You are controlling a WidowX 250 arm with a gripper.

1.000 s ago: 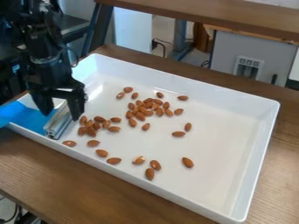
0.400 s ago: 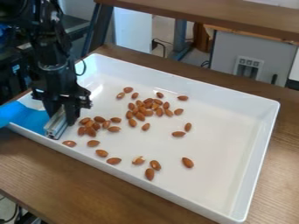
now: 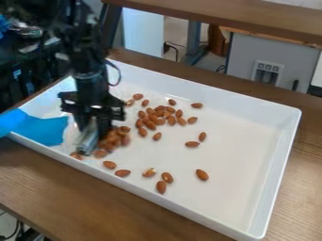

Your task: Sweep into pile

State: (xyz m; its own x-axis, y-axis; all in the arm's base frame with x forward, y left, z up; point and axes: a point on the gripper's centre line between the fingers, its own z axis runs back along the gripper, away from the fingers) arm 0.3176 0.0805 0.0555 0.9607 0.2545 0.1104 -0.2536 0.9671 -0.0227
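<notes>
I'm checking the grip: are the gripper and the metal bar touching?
Touching. The camera view shows the gripper holding the metal bar between its fingers, the lower end jutting out.

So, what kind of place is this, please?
Probably a robotics lab or workshop: a black robot arm works over a white tray of almonds on a wooden table.

From where I stood, a blue cloth (image 3: 39, 128) lay at the left, the wooden table (image 3: 82, 188) spread out below, and beyond were a brown tabletop (image 3: 245, 20), a grey panel (image 3: 242, 56) and a black cable (image 3: 167, 48)
</notes>
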